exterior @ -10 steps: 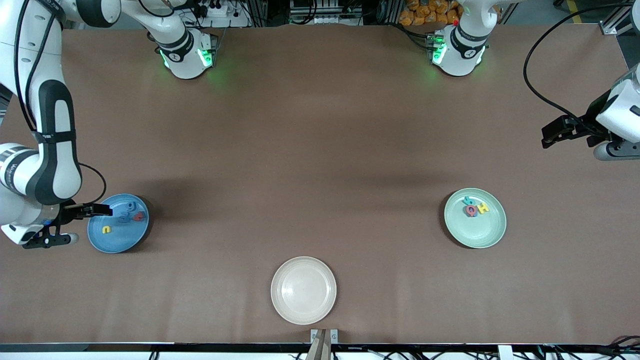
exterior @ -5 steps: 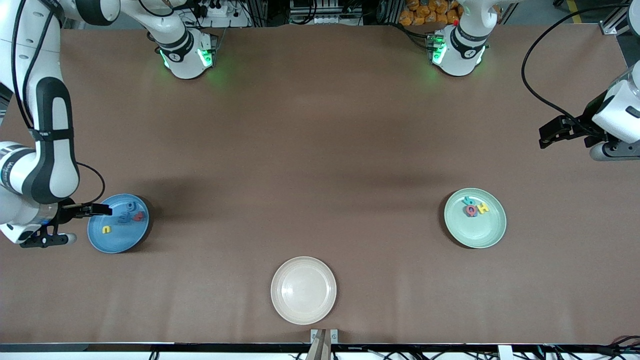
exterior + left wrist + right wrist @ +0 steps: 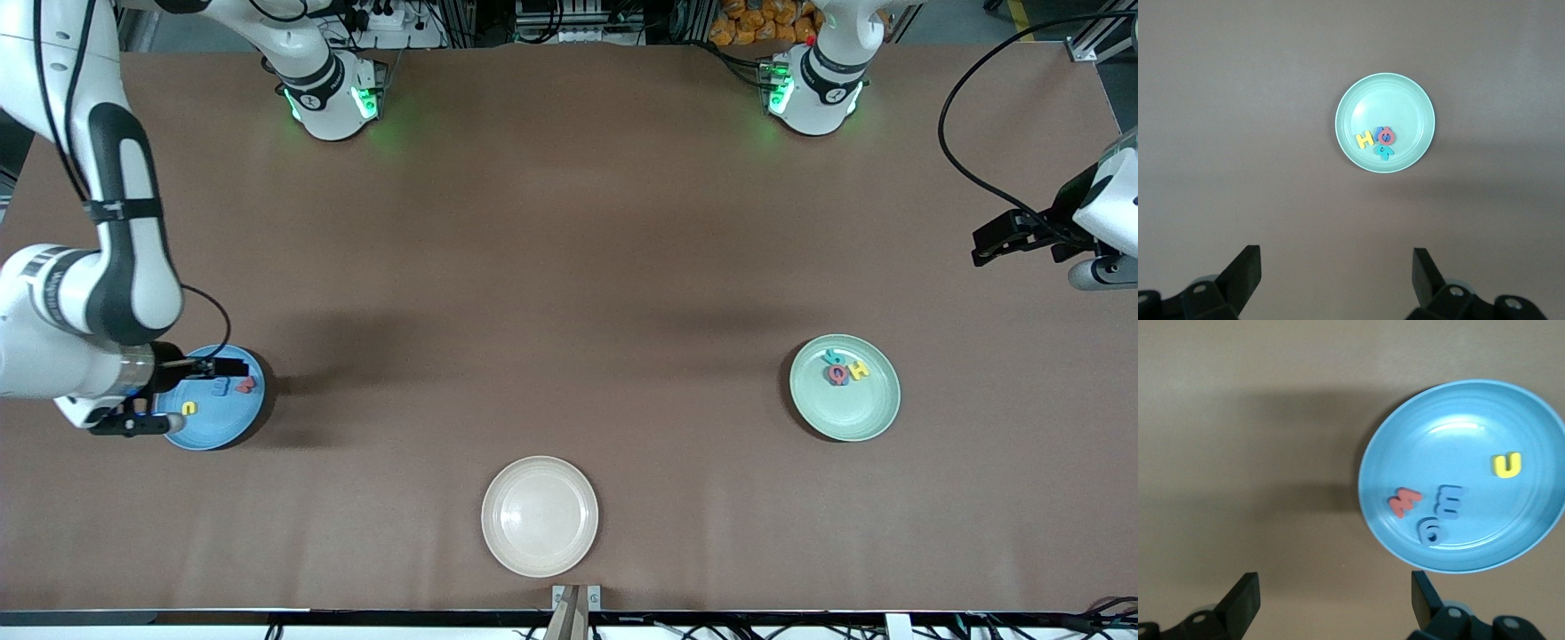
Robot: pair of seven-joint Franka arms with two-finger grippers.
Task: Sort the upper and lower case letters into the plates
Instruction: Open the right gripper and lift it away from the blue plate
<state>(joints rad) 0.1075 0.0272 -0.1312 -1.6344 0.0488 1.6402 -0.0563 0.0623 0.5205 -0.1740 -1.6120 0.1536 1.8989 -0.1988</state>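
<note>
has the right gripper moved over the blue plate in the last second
Yes. The right gripper has shifted toward the left arm's end of the table, from the blue plate's edge to above its middle, fingers open.

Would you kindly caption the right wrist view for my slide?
Right gripper, jaws open, above sky blue plate holding four toy letters.
</note>
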